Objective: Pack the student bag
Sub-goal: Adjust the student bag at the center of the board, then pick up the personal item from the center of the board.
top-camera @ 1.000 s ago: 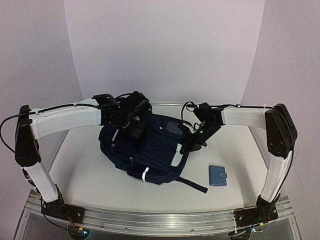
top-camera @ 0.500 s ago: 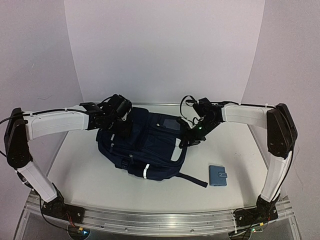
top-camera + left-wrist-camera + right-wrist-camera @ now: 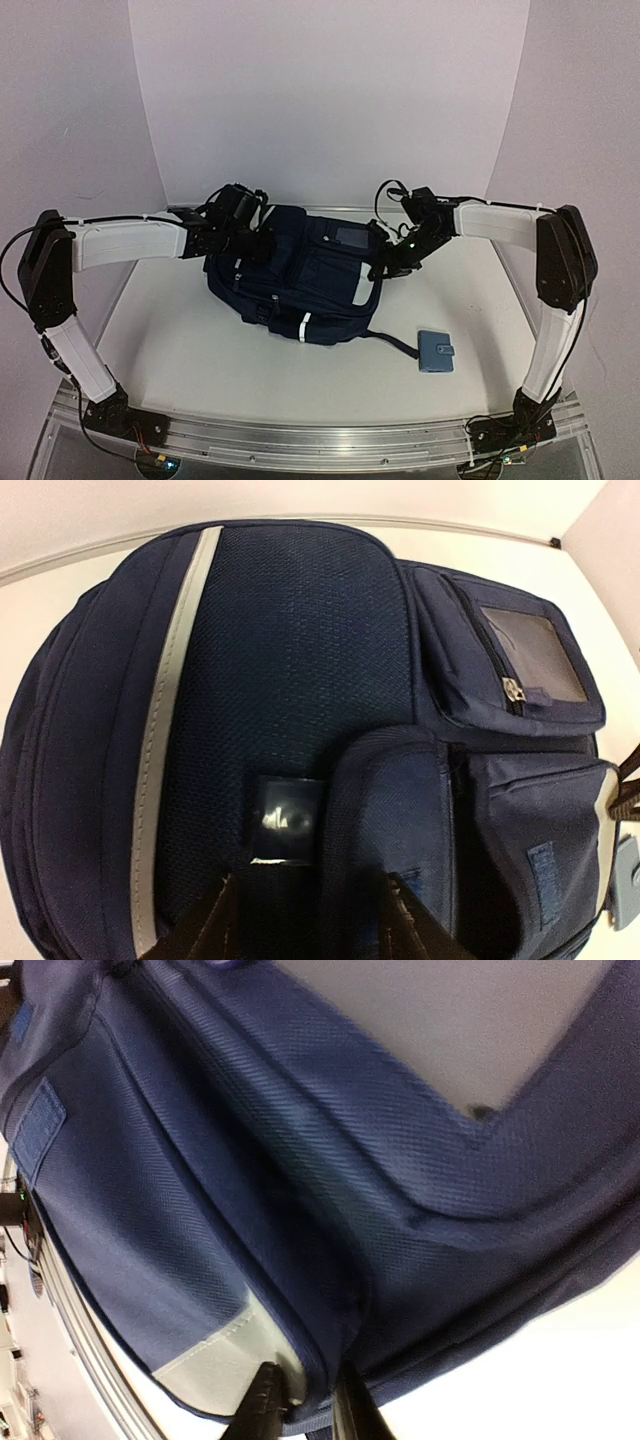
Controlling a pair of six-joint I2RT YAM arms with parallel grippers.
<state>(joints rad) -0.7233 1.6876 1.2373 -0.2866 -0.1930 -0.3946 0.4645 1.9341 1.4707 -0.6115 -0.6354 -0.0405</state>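
The left gripper is seen at the left end of the bag, its fingers spread above the fabric with nothing held. The bag is laid on the table, toward the back. A seam at its right edge is closely flanked by the right gripper; whether it is pinched cannot be told. A pouch is set apart at front right, beyond a loose strap.

The student bag is matt navy woven cloth, coarse-grained. Its pale stripe looks smooth. The pocket window is glossy plastic.
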